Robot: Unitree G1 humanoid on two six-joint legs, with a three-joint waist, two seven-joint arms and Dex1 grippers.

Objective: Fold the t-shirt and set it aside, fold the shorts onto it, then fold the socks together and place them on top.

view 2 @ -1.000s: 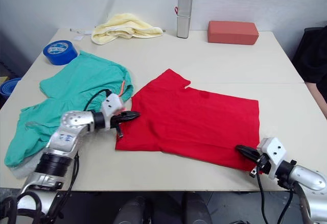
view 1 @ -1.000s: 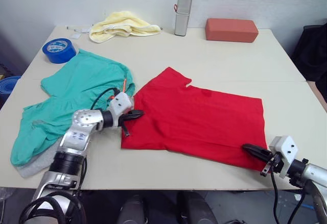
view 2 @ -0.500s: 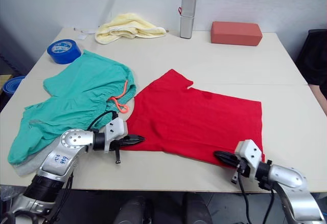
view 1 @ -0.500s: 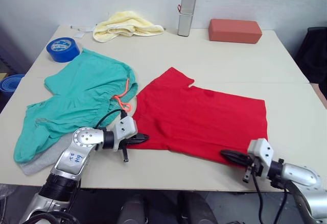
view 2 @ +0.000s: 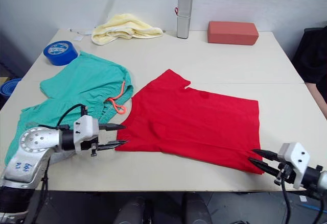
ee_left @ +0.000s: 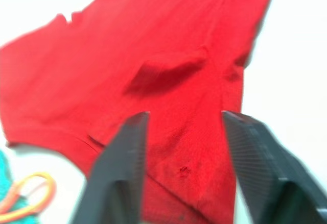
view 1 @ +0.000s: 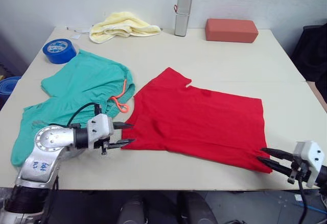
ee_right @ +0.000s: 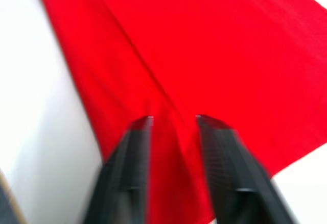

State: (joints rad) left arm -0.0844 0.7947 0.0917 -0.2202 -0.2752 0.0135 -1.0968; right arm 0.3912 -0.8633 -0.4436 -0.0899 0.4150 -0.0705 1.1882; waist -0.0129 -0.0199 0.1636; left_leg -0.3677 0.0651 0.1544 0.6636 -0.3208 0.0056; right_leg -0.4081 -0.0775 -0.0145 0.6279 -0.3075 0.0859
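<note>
The table (view 1: 214, 66) carries everything, and the biggest thing on its near half is the t-shirt (view 1: 199, 119), spread flat with its long axis running across the table from the robot's left to its right. It looks already doubled lengthwise, with the neck at the left end and the near edge slanting toward the near right corner.

To its left lie the shorts (view 1: 76, 94), rumpled, with their orange cord (view 1: 120, 103) curling just beside the t-shirt's left end. A grey patch peeks out under the shorts at the near left; those may be the socks, though I can't be sure.

At the far edge, well apart from the work, are a yellow towel (view 1: 122, 25), a blue tape roll (view 1: 59, 50), a grey canister (view 1: 182, 9) and a red-brown block (view 1: 231, 29).

Now the part that matters. The left gripper (view 1: 122, 133) sits at the t-shirt's near left corner, fingers apart, pointing right along the cloth. The right gripper (view 1: 265, 155) sits at the opposite near right corner, fingers apart too, pointing left, its tips just touching the hem. So each arm faces one end of the long axis, each nearer its own corner. I'd judge the coming move is to pinch both near corners and fold the t-shirt.
</note>
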